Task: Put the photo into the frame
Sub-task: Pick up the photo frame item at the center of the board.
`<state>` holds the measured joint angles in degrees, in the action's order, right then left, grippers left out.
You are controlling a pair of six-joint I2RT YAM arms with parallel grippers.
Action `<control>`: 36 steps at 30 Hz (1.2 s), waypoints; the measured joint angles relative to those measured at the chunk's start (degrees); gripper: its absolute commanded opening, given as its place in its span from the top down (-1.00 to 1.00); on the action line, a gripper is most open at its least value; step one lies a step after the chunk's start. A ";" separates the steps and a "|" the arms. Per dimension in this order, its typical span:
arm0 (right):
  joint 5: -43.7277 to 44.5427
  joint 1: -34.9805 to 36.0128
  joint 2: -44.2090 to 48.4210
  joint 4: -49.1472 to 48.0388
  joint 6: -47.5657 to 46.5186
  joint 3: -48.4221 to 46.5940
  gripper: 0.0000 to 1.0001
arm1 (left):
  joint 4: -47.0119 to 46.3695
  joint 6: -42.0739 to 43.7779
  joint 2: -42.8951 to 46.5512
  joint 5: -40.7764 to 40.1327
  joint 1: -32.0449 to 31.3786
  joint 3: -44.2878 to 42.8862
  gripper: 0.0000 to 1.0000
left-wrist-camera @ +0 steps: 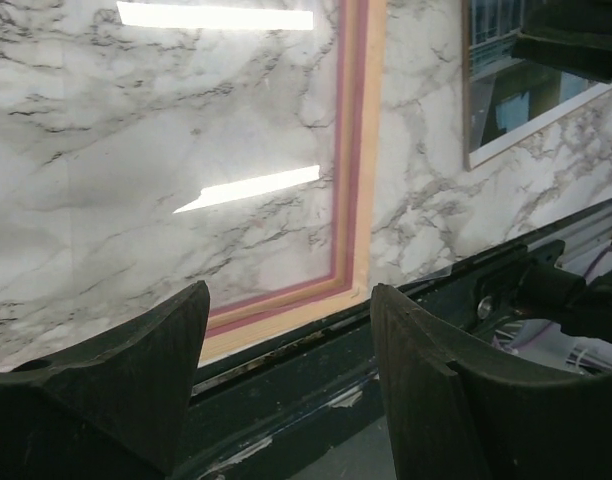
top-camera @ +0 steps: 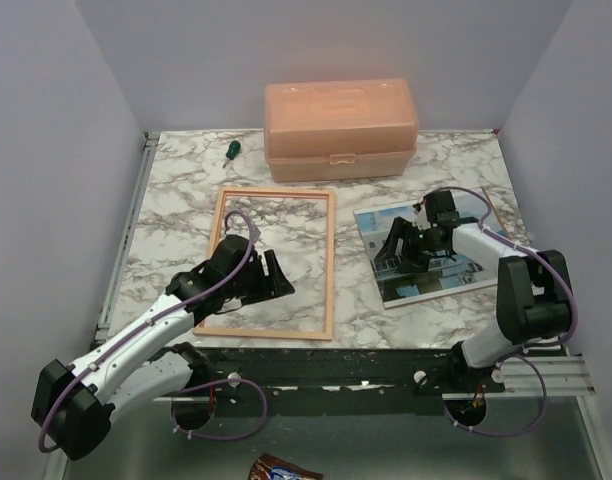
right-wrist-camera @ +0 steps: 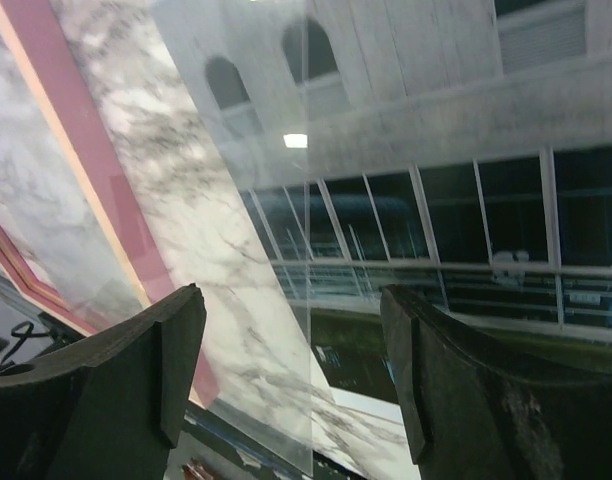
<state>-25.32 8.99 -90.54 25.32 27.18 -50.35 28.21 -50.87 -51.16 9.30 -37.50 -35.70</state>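
Seen from above, the right gripper [top-camera: 401,250] hid the middle of the photo [top-camera: 441,283], which lay flat on the marble table [top-camera: 176,190], apart from the frame [top-camera: 330,262] on its left side. That gripper's jaws could not be read there. The left gripper [top-camera: 279,277] sat over the frame's opening.

At the left wrist, only one corner of the frame [left-wrist-camera: 351,200] showed, and the photo [left-wrist-camera: 506,110] was cut off at the top right. The left gripper [left-wrist-camera: 286,380] stood spread, with nothing between its fingers.

At the right wrist, a clear sheet overlapped the photo's [right-wrist-camera: 456,200] left edge, and the frame [right-wrist-camera: 76,110] was a pink strip. The right gripper [right-wrist-camera: 296,380] was released above the print, grasping nothing.
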 measured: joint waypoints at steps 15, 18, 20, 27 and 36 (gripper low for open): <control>-11.76 0.00 6.36 -12.87 8.07 14.58 -0.21 | -3.30 0.94 -6.62 -0.81 3.50 7.26 -0.10; -13.79 0.00 6.47 -18.34 10.95 17.66 -0.17 | -5.05 0.90 -7.61 -0.72 3.69 8.57 -0.06; -15.47 0.00 6.47 -22.69 13.42 19.85 -0.15 | -6.16 0.74 -8.20 -0.68 3.72 9.38 -0.04; -19.32 0.00 10.34 -35.85 20.35 24.87 -0.06 | -7.93 0.55 -8.70 -0.48 3.80 10.34 -0.01; -20.92 0.00 14.49 -44.96 24.00 26.12 0.02 | -9.33 0.50 -8.87 0.02 3.80 10.36 0.00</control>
<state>-46.24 8.99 -76.05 -19.64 51.18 -24.23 18.87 -50.37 -60.03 9.32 -33.69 -25.34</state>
